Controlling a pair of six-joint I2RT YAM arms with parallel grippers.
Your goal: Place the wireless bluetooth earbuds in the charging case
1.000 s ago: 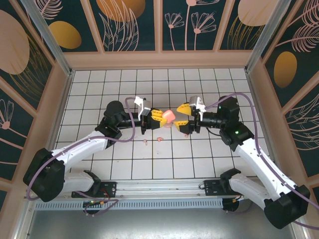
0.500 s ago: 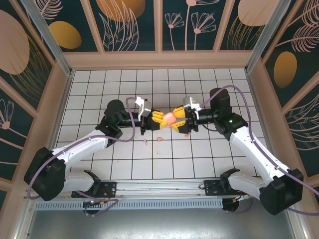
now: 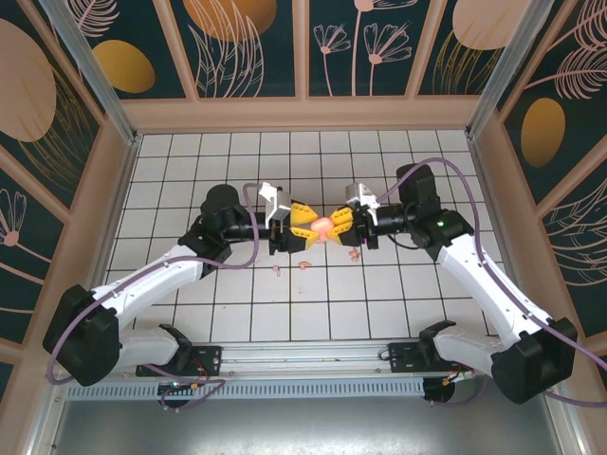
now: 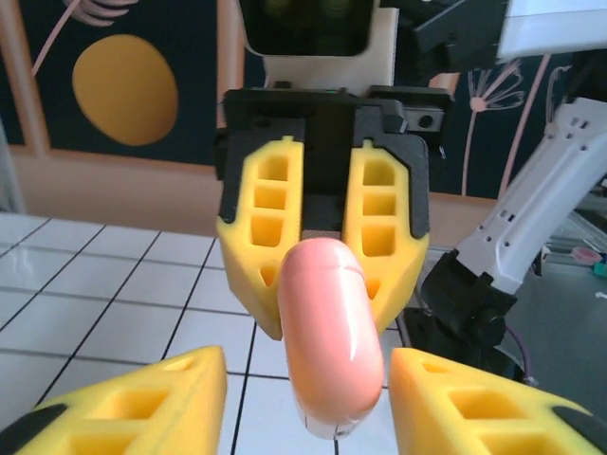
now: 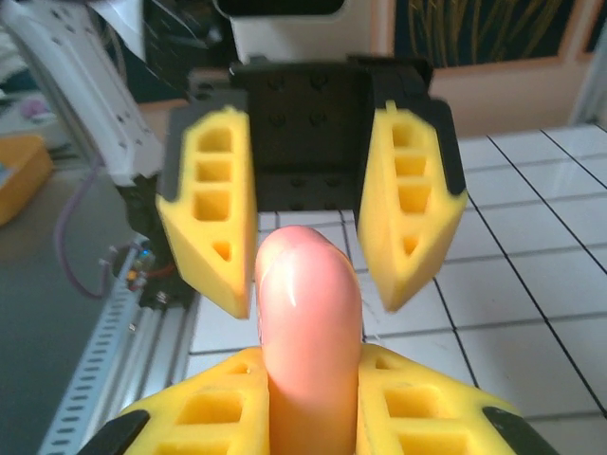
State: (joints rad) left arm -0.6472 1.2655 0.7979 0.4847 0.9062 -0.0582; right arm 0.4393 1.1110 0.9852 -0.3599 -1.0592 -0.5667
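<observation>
Item: charging case (image 3: 323, 226), salmon-pink and lid shut, held in the air over the middle of the table (image 3: 190, 161), end-on between the two claws; a few small pink pieces on the tiles just nearer, judged to be the wireless bluetooth earbuds (image 3: 303, 264), are too small to make out. Right claw (image 3: 336, 227): clamped on the case's right end; left claw (image 3: 309, 227): fingers apart either side of the left end, apparently not touching. Handling note: draw the left claw straight back leftward without brushing the case, and keep the right grip firm and level.
</observation>
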